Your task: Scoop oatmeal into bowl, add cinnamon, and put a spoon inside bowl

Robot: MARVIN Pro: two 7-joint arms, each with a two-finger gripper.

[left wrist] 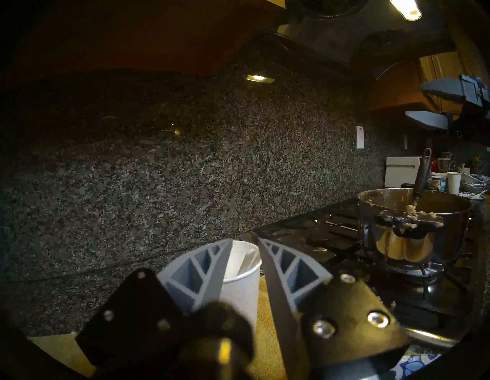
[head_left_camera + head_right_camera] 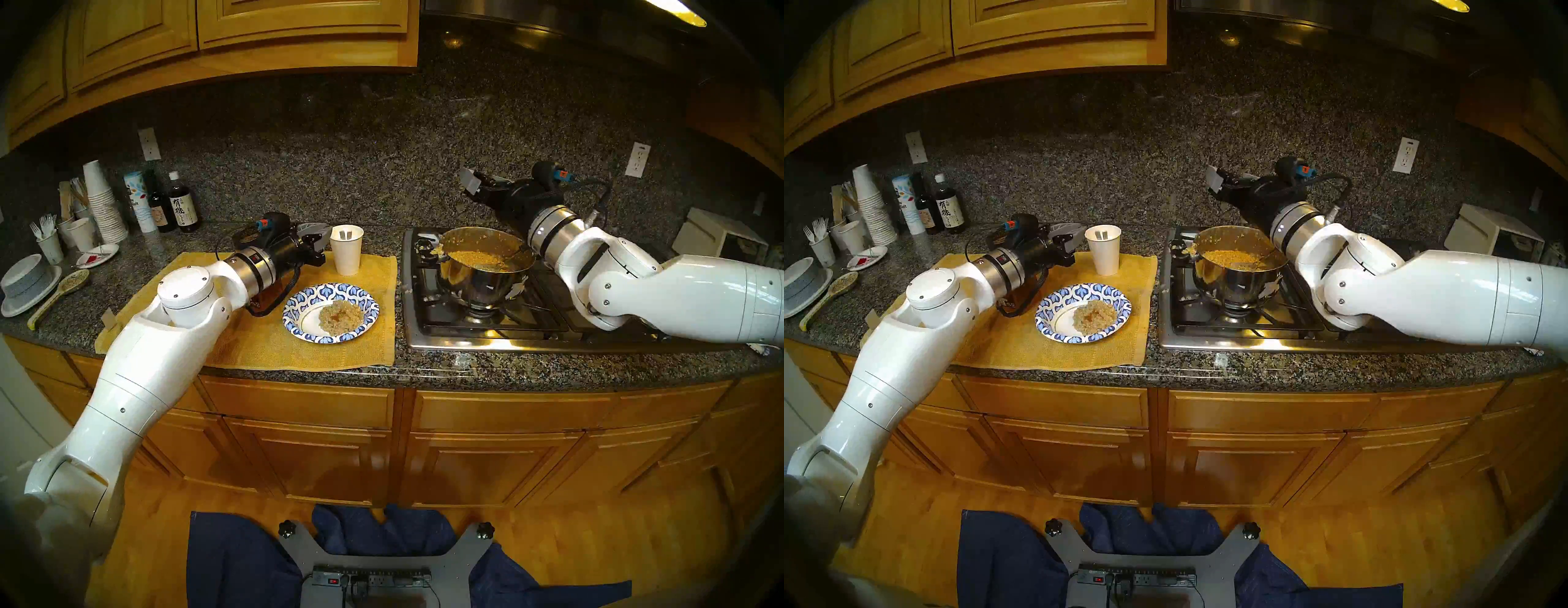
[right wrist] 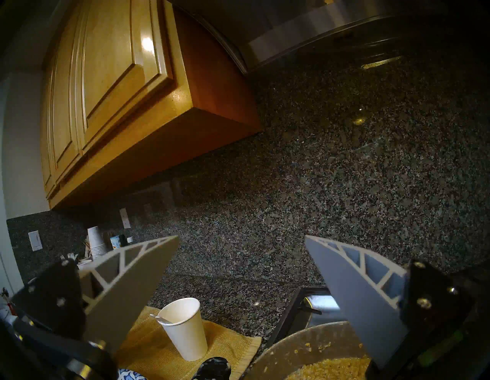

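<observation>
The blue-and-white leaf-rimmed bowl (image 2: 331, 312) sits on a yellow cloth and holds a mound of oatmeal (image 2: 341, 316) with a brownish spot on top. More oatmeal fills the steel pot (image 2: 483, 263) on the stove. A white spoon (image 3: 161, 319) stands in a white paper cup (image 2: 347, 248) behind the bowl. My left gripper (image 1: 245, 240) is raised, just left of the cup, its fingers a narrow gap apart with nothing between them. My right gripper (image 3: 241, 238) hangs wide open and empty above the pot's far side. The cinnamon is hidden or out of view.
A dark-handled ladle (image 1: 423, 175) leans in the pot. At the far left stand stacked paper cups (image 2: 104, 204), dark bottles (image 2: 182, 208), a cup of forks (image 2: 49, 242), grey bowls (image 2: 27, 282) and a speckled spoon (image 2: 63, 293). A white box (image 2: 717, 237) sits right of the stove (image 2: 488, 335).
</observation>
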